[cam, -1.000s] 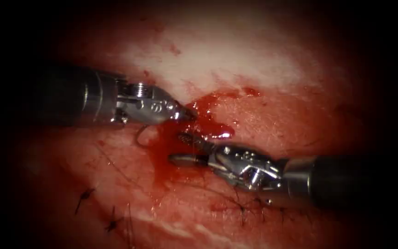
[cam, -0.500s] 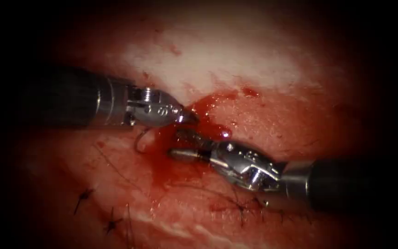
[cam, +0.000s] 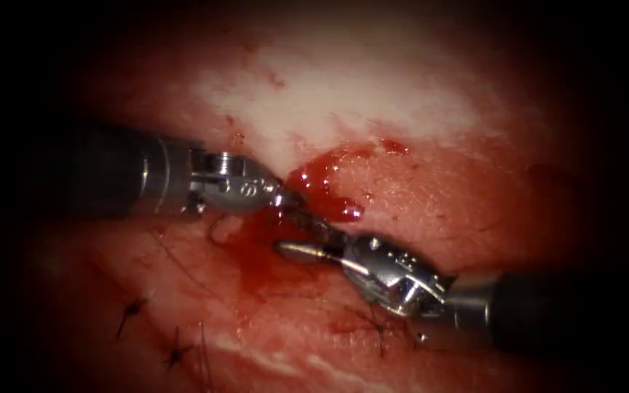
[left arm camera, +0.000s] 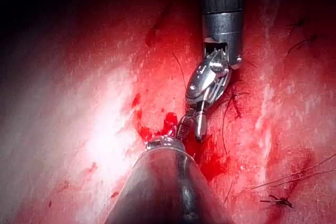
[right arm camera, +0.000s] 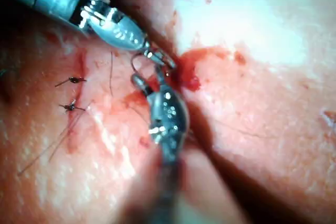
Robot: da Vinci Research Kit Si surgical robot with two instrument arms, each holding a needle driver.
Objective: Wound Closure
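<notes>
Jaws of the right tool (cam: 301,234) stand parted over the red fluid (cam: 325,191) with nothing between them, while the left tool (cam: 282,198) is closed at its tip on the curved needle (cam: 216,231). Tissue (cam: 431,109) lies broad and pale on the far side, the cut (cam: 260,251) runs between the tools, and the needle curls just left of it beneath the left tool. Whether the needle's point sits in the tissue cannot be told; small dark stitches (cam: 134,307) lie near left.

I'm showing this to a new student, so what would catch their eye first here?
The two tools meeting tip to tip over the red fluid pooled in the cut. The left end effector is shut on the curved needle, whose arc loops just left of the pool. The right end effector is open beside it, holding nothing.
</notes>
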